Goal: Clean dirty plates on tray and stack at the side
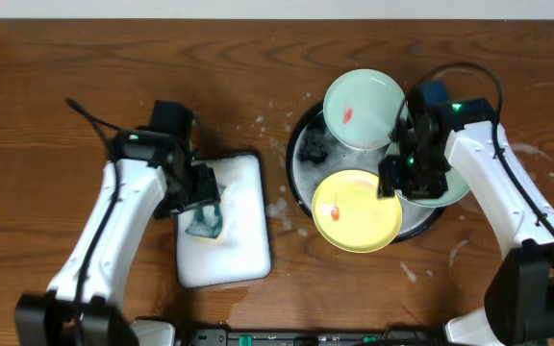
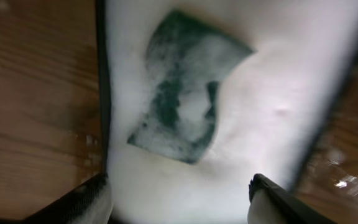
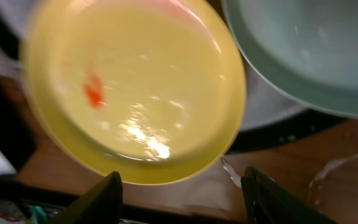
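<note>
Far left of the overhead shot is just bare wood tabletop [image 1: 37,77], so no plates are stacked at the side yet. Next over, the left gripper [image 1: 198,190] hangs above the white tray [image 1: 243,252]. Its fingers are spread with nothing between them, lined up on the foamy green sponge [image 1: 205,224]. I'd guess that's the scrubber it means to pick up.

All three dirty plates are right of centre on the black basin [image 1: 301,144]. One mint plate [image 1: 364,108] is at the top, and the yellow plate [image 1: 357,211] overlaps the lower rim. The second mint plate [image 1: 447,192] is half under the right arm. The top mint and the yellow both show red smears, so no washing has happened.

The right gripper [image 1: 404,178] sits between the yellow and the right-hand mint plate. In its wrist view the fingers look apart, straddling the yellow plate's [image 3: 135,87] near edge. It's blurry, but I don't think it's pinching anything. It's probably going for that one because its rim sticks out past the basin.
</note>
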Robot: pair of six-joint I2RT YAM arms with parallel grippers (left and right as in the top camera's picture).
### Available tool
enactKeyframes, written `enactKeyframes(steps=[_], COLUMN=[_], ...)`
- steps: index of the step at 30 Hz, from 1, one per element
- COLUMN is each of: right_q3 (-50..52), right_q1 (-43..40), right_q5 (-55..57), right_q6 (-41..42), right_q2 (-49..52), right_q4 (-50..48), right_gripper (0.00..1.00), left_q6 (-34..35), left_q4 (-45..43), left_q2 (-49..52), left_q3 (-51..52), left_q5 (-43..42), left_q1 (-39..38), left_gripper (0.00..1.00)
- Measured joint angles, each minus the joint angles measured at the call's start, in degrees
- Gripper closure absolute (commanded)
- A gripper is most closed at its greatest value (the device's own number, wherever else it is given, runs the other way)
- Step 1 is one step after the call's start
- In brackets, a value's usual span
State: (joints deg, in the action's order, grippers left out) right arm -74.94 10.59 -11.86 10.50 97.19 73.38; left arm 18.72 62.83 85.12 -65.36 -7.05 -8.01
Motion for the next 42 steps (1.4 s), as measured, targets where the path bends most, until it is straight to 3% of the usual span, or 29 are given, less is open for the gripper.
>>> enactKeyframes(steps=[8, 9, 13, 22, 27, 34, 38, 41, 42], right_q3=[14.3, 15.7, 20.9, 21.5, 19.7, 19.6, 19.6, 19.6, 19.6], right_q1=[-3.0, -3.0, -3.0, -3.1, -3.1, -2.7, -0.6, 0.8, 1.2], right_q5=[1.3, 1.2, 1.1, -3.0, 0.3, 3.9, 5.5, 6.0, 6.3], right_q6=[2.5, 2.8, 4.5, 6.1, 6.1, 6.0, 5.6, 5.2, 5.2], right_q2=[0.0, 0.0, 0.0, -0.4, -0.4, -0.4, -0.4, -0.4, -0.4], right_q4=[-15.6, -18.4, -27.0, -37.3, -39.7, -39.7, -40.0, -40.1, -40.1], right_gripper=[0.59, 0.64, 0.99, 0.99, 0.99, 0.99, 0.99, 0.99, 0.99], left_q6=[-0.4, -0.5, -0.6, -0.6, -0.7, -0.8, -0.7, -0.9, -0.8], left_q4=[-5.1, -5.4, -5.7, -4.3, -4.5, -12.5, -22.9, -26.7, -27.6], left_q2=[6.4, 6.7, 7.1, 7.1, 7.1, 7.0, 7.0, 7.0, 7.0], left_q3=[4.3, 4.3, 4.3, 4.3, 4.3, 7.6, 14.4, 17.4, 17.7], left_q5=[1.3, 1.4, 1.5, 1.5, 2.8, 2.8, -0.5, -1.2, -1.6], left_q1=[0.0, 0.0, 0.0, 0.0, 0.0, 0.0, 0.0, 0.0, 0.0], left_gripper=[0.28, 0.28, 0.29, 0.29, 0.25, 0.27, 0.45, 0.92, 0.92])
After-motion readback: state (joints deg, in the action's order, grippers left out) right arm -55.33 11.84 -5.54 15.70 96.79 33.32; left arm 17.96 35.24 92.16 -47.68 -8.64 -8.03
